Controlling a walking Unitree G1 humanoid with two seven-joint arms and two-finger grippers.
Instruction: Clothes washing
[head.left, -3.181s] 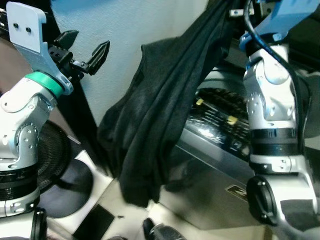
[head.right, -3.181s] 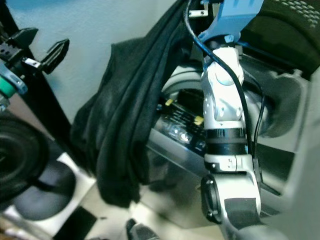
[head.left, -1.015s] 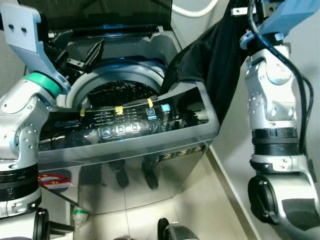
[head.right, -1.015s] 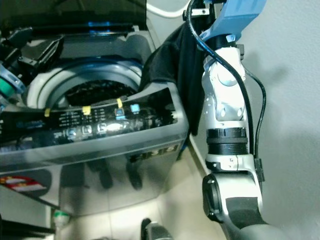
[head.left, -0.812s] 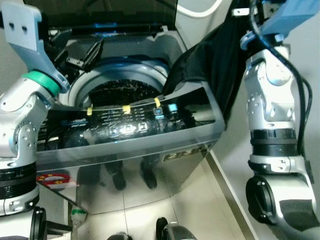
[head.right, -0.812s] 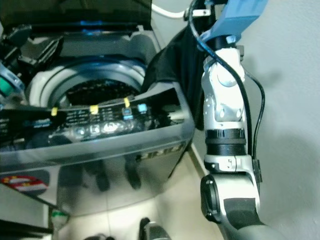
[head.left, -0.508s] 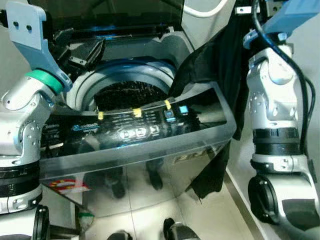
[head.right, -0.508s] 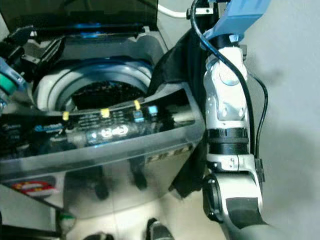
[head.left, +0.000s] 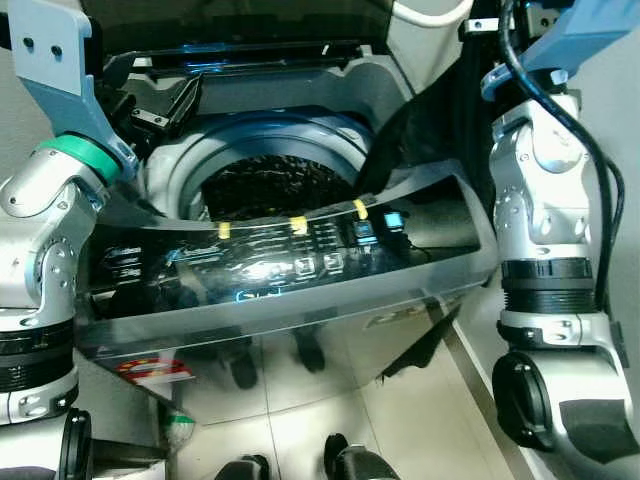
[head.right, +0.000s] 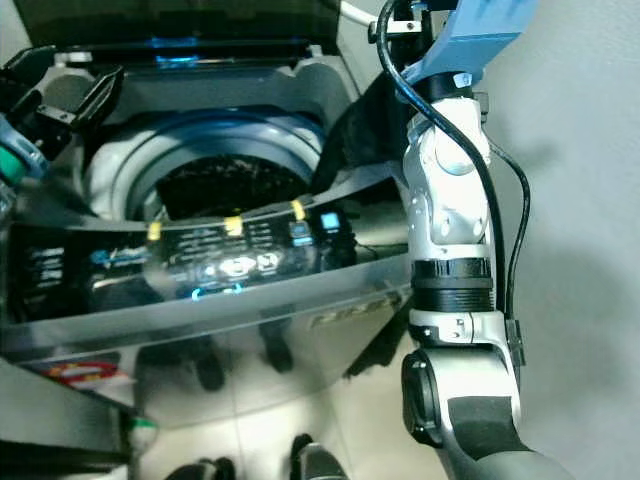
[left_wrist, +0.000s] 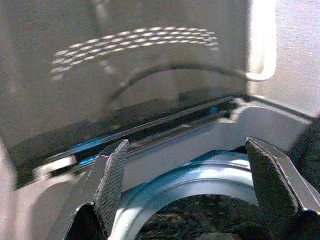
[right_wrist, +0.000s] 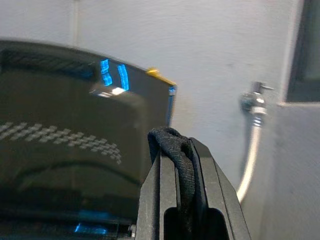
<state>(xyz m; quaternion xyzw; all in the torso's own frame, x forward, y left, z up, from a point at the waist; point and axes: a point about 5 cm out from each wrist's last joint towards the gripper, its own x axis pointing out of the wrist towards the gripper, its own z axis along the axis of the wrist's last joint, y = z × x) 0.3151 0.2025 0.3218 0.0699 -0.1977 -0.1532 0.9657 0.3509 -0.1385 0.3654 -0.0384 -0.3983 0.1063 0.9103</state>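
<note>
Two grippers up: my right gripper (right_wrist: 182, 200) clamps black garment (head.left: 425, 120) draped over washer (head.left: 300, 290) right rim; my left gripper (left_wrist: 187, 185) spread wide above drum (head.left: 265, 185).

Left fingers (left_wrist: 112, 182) apart, right fingers (right_wrist: 160, 200) pinched.

**Black garment draped over open washing machine**

A black garment (head.left: 425, 120) is seen hanging over the right rear rim of the top-loading washing machine (head.left: 300, 300), its tail trailing down the machine's right side. A fold is pinched between the closed fingers of the right end effector (right_wrist: 185, 200). The lid is raised, and dark laundry (head.left: 270, 185) is seen inside the drum.
</note>
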